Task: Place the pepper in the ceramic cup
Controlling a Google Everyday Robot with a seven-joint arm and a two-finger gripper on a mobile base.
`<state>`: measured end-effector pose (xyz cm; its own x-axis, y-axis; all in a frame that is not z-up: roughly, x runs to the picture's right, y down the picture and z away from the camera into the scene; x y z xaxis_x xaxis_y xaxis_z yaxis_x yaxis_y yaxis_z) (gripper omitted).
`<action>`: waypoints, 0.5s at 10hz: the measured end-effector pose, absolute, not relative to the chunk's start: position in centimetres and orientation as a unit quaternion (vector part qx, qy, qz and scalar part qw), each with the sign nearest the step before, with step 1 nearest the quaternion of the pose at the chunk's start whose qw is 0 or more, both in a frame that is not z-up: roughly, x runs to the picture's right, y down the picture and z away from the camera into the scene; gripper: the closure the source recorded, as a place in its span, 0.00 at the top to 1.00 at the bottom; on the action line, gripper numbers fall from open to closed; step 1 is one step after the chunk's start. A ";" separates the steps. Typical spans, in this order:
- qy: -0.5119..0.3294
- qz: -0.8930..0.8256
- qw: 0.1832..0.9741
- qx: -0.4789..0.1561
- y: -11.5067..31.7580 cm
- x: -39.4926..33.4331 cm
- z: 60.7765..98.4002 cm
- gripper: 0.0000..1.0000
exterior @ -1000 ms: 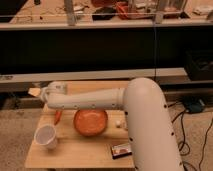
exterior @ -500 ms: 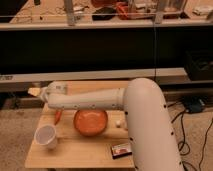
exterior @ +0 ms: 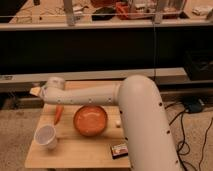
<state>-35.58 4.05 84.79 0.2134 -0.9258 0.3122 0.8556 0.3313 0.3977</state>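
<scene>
My hand (exterior: pixel 55 100) hung over the surface's (exterior: pixel 80 150) far left, directly above the pepper (exterior: pixel 58 114); whether it gripped it I could not tell. The cup (exterior: pixel 45 136) stood near, rim up, to receive it.

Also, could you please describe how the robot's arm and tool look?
The smooth off-white arm is a thick rounded tube narrowing toward a bulbous joint, with small dark dots along its broad near segment. No cables or lettering show on it. The equally pale tool sits at its far end, over the left side of the light wooden table.
</scene>
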 end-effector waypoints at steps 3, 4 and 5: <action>-0.230 -0.605 0.762 -0.020 4.1 -33.3 84.3 0.80; -0.234 -0.605 0.760 -0.024 4.2 -32.6 84.2 0.80; -0.238 -0.604 0.760 -0.025 4.2 -32.0 84.0 0.80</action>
